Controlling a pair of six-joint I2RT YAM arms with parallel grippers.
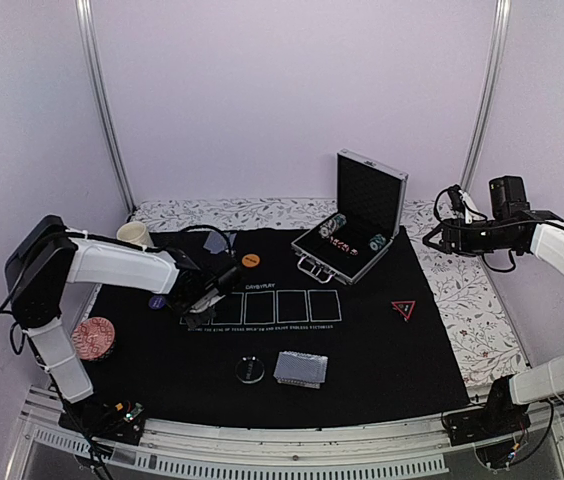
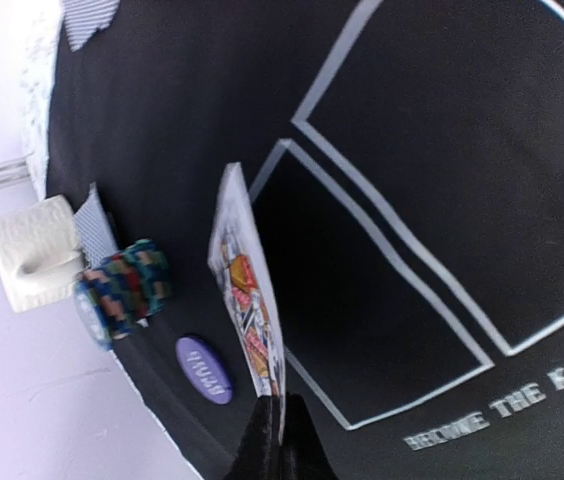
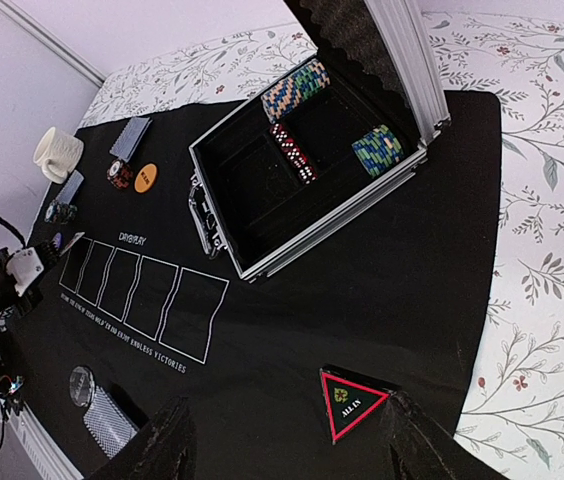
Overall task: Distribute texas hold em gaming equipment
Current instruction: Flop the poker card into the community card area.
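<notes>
black mat (image 1: 382, 350) is lying under the left gripper (image 2: 274, 440), pinching a playing card (image 2: 247, 300) on edge by the end white box (image 2: 362, 330). tipping it flat inside is looking best. right gripper (image 3: 287, 440) is hanging spread.

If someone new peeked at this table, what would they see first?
Probably the shiny silver case standing open at the back of the black mat, with stacks of striped chips inside. Next, the left claw pinching a picture card by its edge near the white card boxes. Then the red-edged triangle on the mat's right side.
</notes>
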